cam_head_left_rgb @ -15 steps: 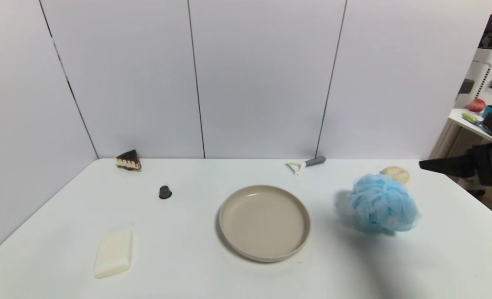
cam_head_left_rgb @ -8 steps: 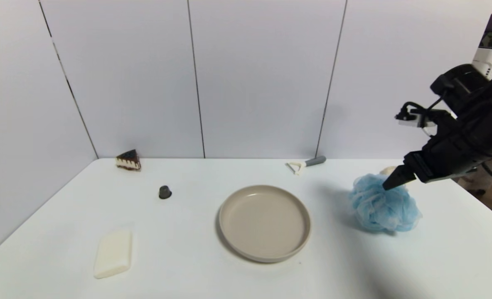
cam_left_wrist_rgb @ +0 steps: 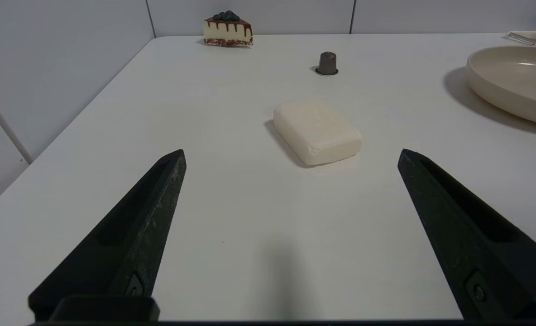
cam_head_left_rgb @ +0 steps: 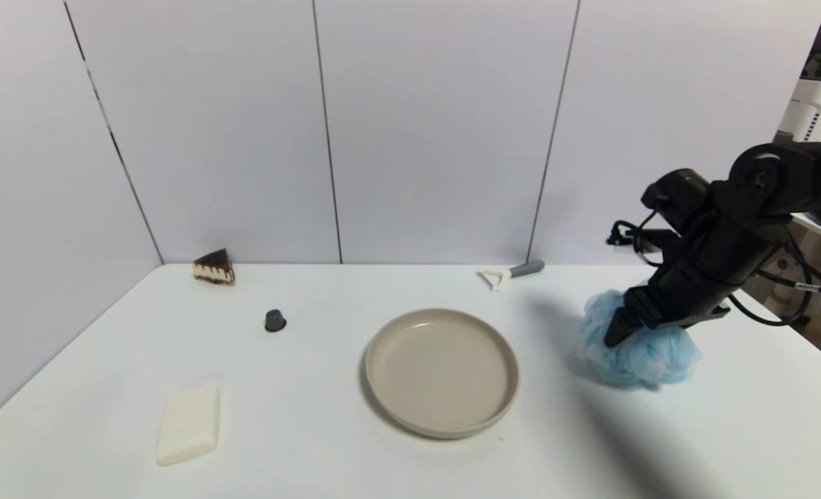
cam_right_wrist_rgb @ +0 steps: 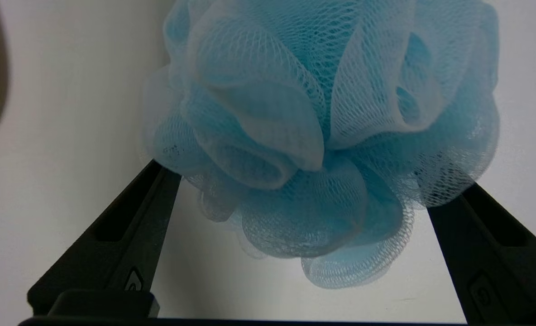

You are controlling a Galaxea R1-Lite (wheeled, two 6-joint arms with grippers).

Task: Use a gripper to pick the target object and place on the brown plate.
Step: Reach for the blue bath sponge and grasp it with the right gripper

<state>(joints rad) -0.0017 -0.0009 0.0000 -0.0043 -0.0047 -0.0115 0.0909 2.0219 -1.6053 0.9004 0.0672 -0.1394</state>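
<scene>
Two black wedge jaws of the right hand [cam_head_left_rgb: 622, 333] have dropped from above onto the fluffy light-blue mesh bath pouf [cam_head_left_rgb: 650, 353], which sits on the white counter [cam_head_left_rgb: 313, 416] right of the round beige-tan shallow plate [cam_head_left_rgb: 442, 372], where it lay before. Right wrist view: right hand [cam_right_wrist_rgb: 295, 181] released, jaws spread around the pouf [cam_right_wrist_rgb: 322, 127]. Left wrist view: left hand [cam_left_wrist_rgb: 290, 156] released, low over the counter near the cream soap bar [cam_left_wrist_rgb: 317, 130].

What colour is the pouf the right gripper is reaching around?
Light blue mesh pouf; clearest in the right wrist view.
</scene>
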